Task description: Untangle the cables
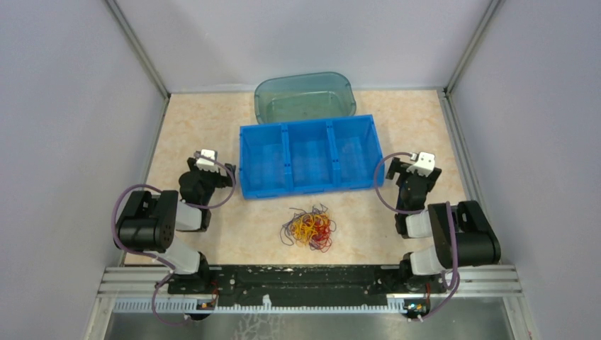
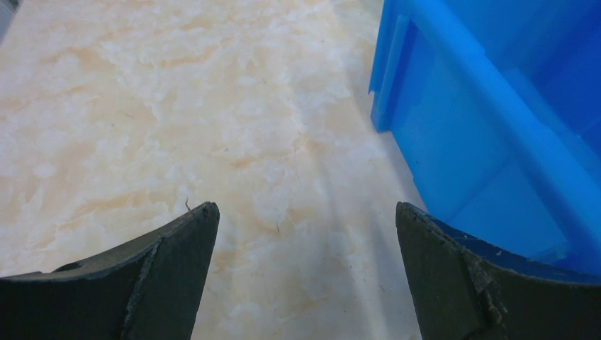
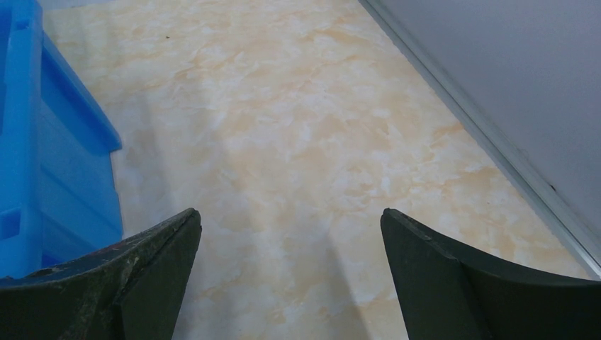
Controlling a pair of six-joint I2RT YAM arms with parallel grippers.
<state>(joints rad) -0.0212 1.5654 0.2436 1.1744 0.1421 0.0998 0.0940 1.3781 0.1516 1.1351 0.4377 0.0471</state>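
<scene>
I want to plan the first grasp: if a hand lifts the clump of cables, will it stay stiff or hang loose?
Probably floppy: the cables are thin loops sprawled on the table. Likely light, so a push may slide the whole clump. Strands cross, so lifting one likely drags others.

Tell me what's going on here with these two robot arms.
Nothing is being handled yet. The cables lie in one tangled clump on the table, just in front of the blue three-compartment bin. The left gripper and the right gripper are both open and empty, one at each end of the bin, well apart from the clump.
</scene>
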